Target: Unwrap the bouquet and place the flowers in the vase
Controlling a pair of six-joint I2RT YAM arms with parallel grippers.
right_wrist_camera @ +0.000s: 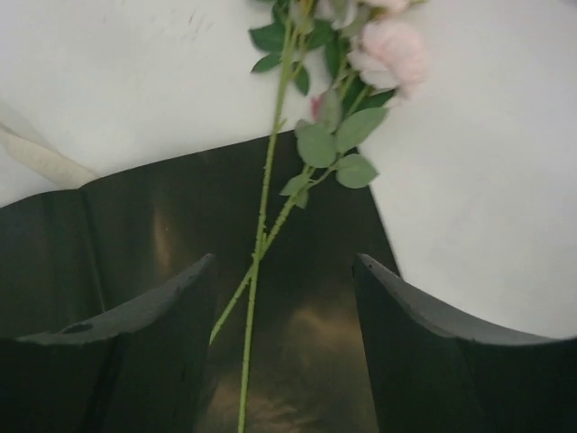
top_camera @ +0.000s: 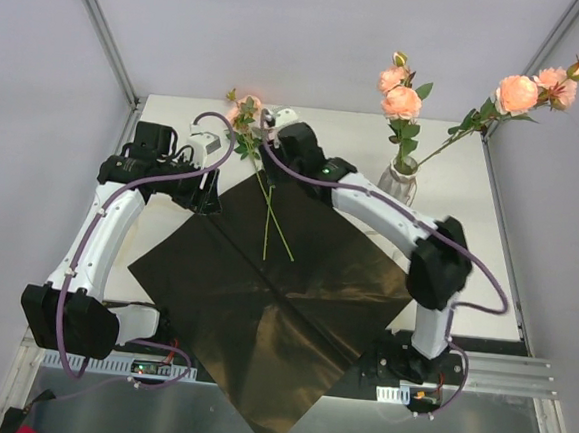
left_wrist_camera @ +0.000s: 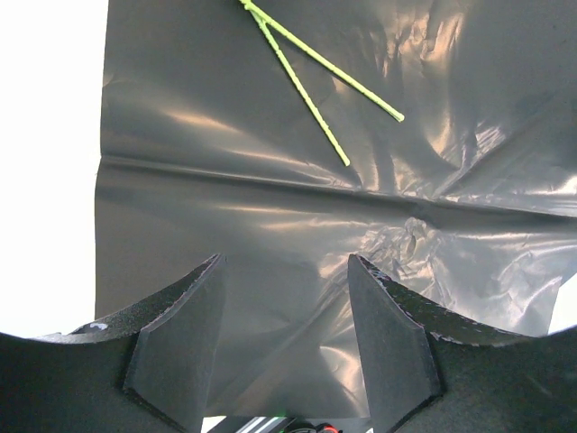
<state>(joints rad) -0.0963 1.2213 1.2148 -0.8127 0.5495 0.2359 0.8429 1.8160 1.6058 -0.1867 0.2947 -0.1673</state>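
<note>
Vase (top_camera: 401,181) appears only overhead; left tool (left_wrist_camera: 284,271) and right tool (right_wrist_camera: 285,271) gape empty.

The white bench (top_camera: 487,252) holds a flat black paper sheet (top_camera: 262,315). A small vase (top_camera: 400,180) stands beside it. 2 flowers (top_camera: 266,200) lie across the sheet's far corner.

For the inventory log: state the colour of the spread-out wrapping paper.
Glossy black wrapping paper, clearest in the top external view.
</note>
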